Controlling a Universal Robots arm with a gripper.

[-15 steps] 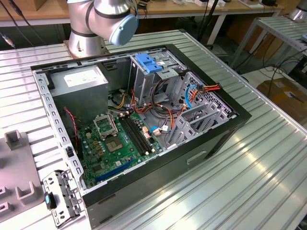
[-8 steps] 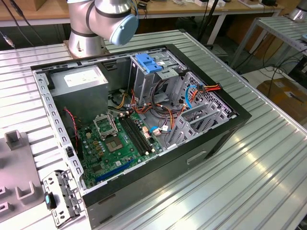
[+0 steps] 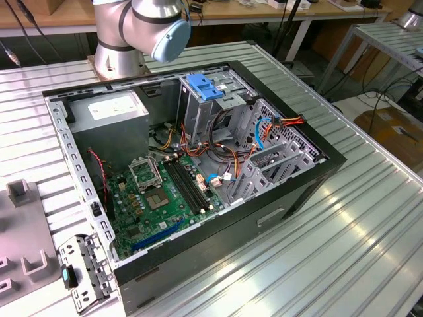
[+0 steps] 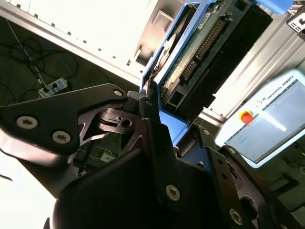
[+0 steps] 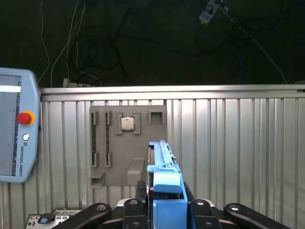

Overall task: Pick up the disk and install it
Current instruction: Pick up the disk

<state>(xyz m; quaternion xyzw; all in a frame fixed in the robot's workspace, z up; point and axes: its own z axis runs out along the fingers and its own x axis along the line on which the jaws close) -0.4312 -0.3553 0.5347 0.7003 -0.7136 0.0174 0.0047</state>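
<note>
Pick-up complete, installation outstanding. In both wrist views my gripper (image 4: pixel 164 119) is clamped narrow on the disk (image 4: pixel 200 52), its black jaws bearing on either side of the near end. I judge the first half of the task done. The disk is carried in the air over the ribbed metal table (image 5: pixel 238 157), near a grey parts fixture (image 5: pixel 127 143) and a teach pendant (image 5: pixel 14 124). It is therefore well apart from the open computer case (image 3: pixel 330 158), so seating it remains to be done. In the exterior view the case lies on its side with the motherboard (image 3: pixel 162 191) exposed, and a metal drive cage (image 3: pixel 198 115) stands under a wide blue latch piece (image 3: pixel 203 88). The disk is a flat dark slab. One face carries a green circuit board with a row of connector pins, and bright blue rails run along its long edges. In the first wrist view it is seen edge-on, projecting straight out from the jaws.
</note>
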